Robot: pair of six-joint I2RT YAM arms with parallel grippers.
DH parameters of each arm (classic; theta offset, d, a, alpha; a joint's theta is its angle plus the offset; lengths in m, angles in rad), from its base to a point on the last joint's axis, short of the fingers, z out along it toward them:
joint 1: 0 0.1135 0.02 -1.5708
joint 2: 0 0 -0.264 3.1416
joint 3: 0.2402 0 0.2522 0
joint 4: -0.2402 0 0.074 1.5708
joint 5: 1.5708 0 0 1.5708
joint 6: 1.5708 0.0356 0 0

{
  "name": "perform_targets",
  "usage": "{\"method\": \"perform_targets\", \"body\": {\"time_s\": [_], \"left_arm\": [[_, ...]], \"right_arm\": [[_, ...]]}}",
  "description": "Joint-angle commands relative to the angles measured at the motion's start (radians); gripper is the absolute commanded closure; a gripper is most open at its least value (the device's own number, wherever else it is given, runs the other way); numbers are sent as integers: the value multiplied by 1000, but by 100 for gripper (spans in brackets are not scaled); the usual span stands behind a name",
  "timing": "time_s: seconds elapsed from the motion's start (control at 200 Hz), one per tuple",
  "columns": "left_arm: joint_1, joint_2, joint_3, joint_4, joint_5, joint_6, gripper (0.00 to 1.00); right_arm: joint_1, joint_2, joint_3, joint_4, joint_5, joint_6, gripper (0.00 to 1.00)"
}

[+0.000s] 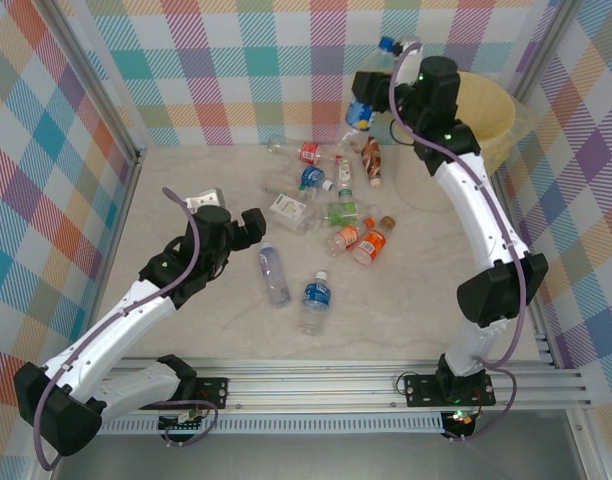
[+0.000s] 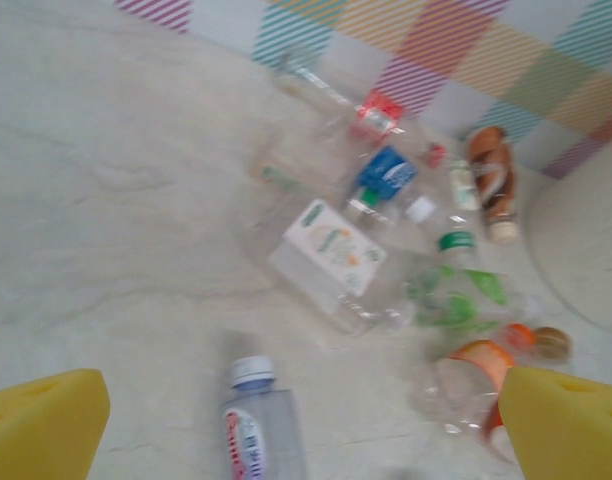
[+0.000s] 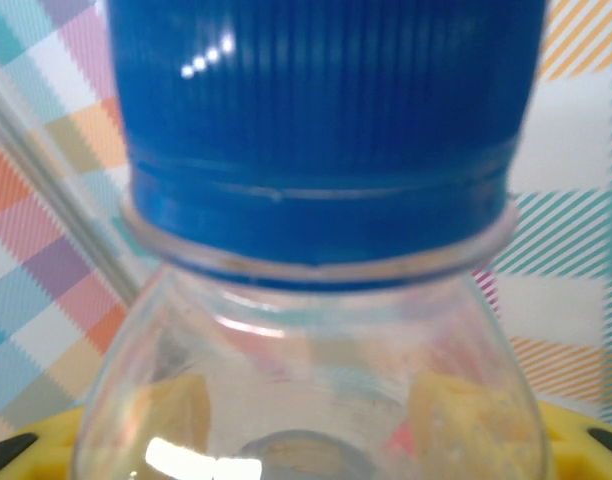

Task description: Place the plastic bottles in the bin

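Right gripper (image 1: 384, 95) clamped on blue-capped bottle (image 1: 374, 70) (held aloft beside bin (image 1: 491, 105)); left gripper (image 1: 256, 228) jaws apart.

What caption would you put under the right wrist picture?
Close-up of a clear plastic bottle with a blue ribbed cap, held in the right gripper, checked wall behind.

Clear plastic bottles (image 1: 288, 210) with blue, red, green and orange labels lie on their sides, clustered mid-table. A blue-capped bottle (image 1: 371, 82) is raised, cap uppermost, just left of the pale-yellow, bag-lined bin (image 1: 493, 100) at far right.
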Motion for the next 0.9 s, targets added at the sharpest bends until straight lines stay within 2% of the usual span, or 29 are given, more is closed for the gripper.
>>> {"method": "perform_targets", "body": {"time_s": [0.0, 0.215, 0.315, 0.43, 0.575, 0.895], "left_arm": [[-13, 9, -25, -80, -113, -74, 0], [-13, 46, -41, -79, -120, -84, 0], [-13, 61, -42, -77, -130, -90, 0], [-13, 82, -37, -88, -134, -100, 0], [-12, 98, -39, -102, -143, -120, 0], [-12, 134, -53, -124, -89, -167, 0]], "right_arm": [[-59, 53, 131, -37, 64, -41, 55], [-180, 255, 508, -210, 158, -86, 56], [-213, 327, 619, -262, 231, -129, 56], [-246, 343, 595, -261, 335, -181, 54], [-286, 365, 559, -273, 389, -225, 53], [-309, 428, 553, -423, 330, -230, 50]]}}
